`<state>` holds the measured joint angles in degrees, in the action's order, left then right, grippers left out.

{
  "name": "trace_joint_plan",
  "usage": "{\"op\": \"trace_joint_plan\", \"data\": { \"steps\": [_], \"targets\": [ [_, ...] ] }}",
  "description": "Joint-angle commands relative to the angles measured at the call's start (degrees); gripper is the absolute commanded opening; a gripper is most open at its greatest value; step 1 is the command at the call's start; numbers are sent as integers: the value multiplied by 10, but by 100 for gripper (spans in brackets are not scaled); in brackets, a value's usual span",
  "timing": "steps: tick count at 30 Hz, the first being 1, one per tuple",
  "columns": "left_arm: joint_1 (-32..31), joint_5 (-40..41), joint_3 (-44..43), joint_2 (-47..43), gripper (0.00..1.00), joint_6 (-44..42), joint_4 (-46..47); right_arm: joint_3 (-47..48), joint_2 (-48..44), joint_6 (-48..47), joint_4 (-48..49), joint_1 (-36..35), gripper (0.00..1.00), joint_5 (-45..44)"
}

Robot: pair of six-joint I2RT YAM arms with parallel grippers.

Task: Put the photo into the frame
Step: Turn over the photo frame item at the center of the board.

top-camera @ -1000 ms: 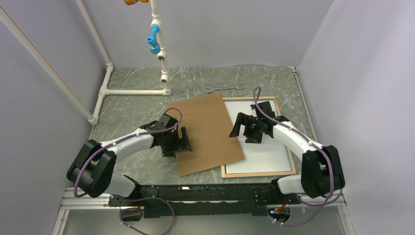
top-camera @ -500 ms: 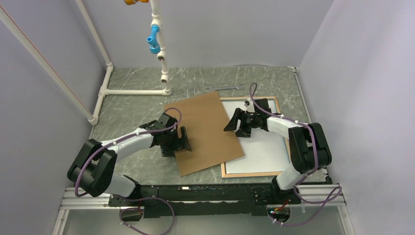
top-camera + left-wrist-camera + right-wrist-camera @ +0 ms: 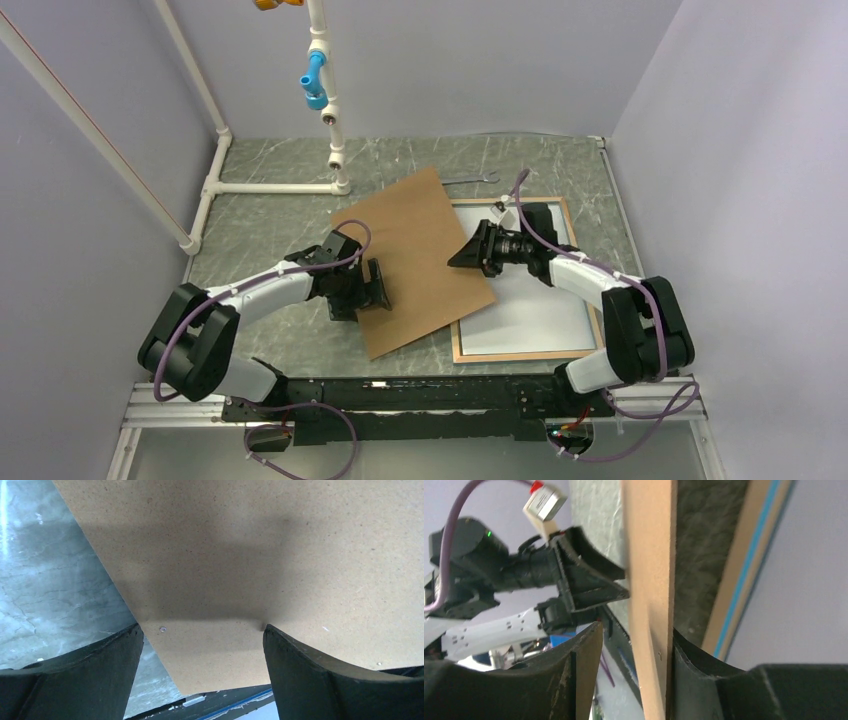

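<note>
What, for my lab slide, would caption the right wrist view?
Right gripper straddles the brown backing board edge-on, jaws open, the frame beyond it.

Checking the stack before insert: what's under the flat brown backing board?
Grey marbled tabletop and the left rail of the tan-backed wooden frame, holding a white sheet. How far the sheet runs beneath is covered.

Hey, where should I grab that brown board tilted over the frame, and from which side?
Grip its right edge, coming from the right. The thin brown board is tilted, that edge lifted by the right gripper over the frame, leaving a gap beneath it.
</note>
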<state>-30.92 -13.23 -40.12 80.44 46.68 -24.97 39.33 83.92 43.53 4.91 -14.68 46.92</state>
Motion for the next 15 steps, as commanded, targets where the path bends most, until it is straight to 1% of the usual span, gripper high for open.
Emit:
{"op": "trace_joint_plan", "data": {
  "steps": [1, 5, 8, 11, 14, 15],
  "targets": [
    [-6, -24, 0, 13, 92, 1, 54, -9, -35, 38, 33, -35, 48, 56],
    [-6, -22, 5, 2, 92, 1, 54, 6, -54, 18, -14, -54, 38, 24],
    [-6, -17, 4, -12, 92, -3, 45, 20, -80, 3, -61, -56, 25, -3],
    [-6, -9, -6, -31, 93, -13, 32, 49, -113, -22, -131, -57, 12, -51],
    [-6, 1, -17, -67, 93, -22, 20, 98, -153, -43, -217, -57, 2, -102],
    [-7, 4, -18, -84, 93, -23, 20, 118, -165, -50, -241, -57, 0, -118]
  ]
}}
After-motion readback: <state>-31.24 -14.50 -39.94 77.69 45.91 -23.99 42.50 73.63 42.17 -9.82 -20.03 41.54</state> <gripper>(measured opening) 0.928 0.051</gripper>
